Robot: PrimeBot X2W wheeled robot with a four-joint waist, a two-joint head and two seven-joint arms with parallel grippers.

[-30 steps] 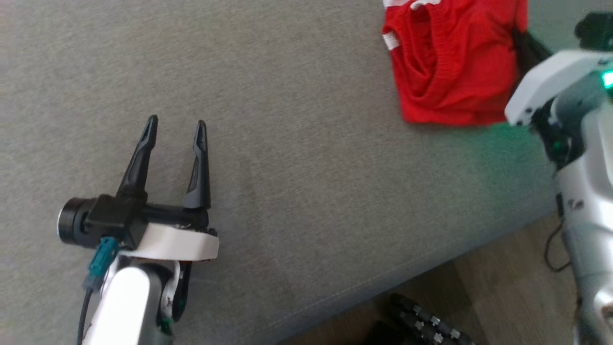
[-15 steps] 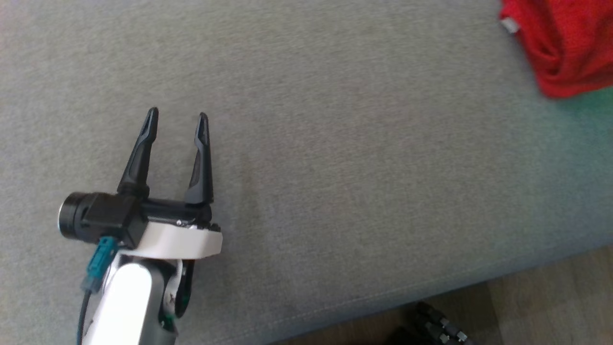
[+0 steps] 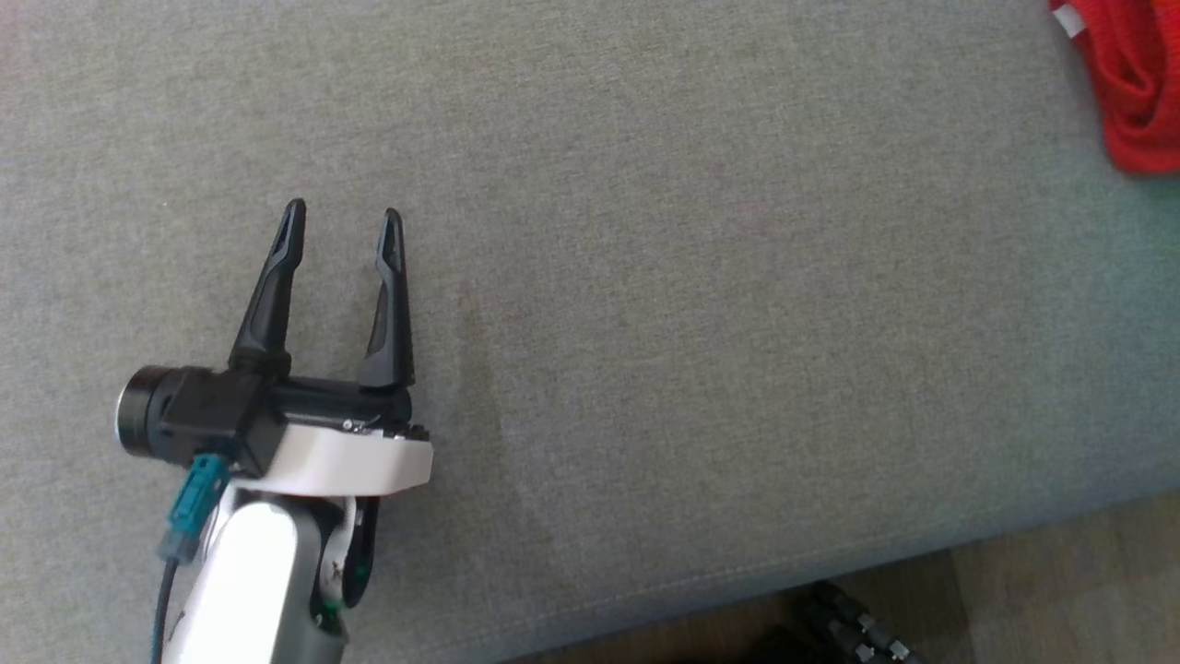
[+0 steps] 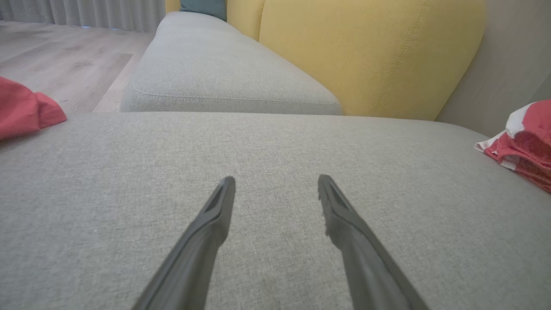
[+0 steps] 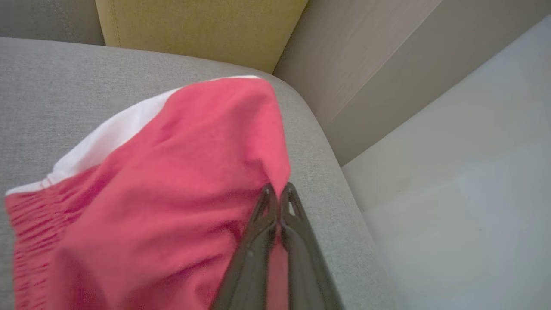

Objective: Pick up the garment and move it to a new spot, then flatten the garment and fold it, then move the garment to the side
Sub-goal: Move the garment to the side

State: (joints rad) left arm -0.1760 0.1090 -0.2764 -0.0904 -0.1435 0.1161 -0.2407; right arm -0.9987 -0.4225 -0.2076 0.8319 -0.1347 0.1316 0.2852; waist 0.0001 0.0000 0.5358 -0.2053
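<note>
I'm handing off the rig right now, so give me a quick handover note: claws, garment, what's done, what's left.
Left claw: open, empty, over the grey cushion.
Right claw: shut on the edge of the garment.
Garment: red with white trim, folded, at the cushion's right end near its corner.
Done: the grasp and the fold, as far as the views show.
Left: finish setting it aside, let go.

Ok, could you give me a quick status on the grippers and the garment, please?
Left gripper open, over bare grey cushion. Right gripper shut on edge of red garment, near the cushion's corner. Nothing seen in the way.
</note>
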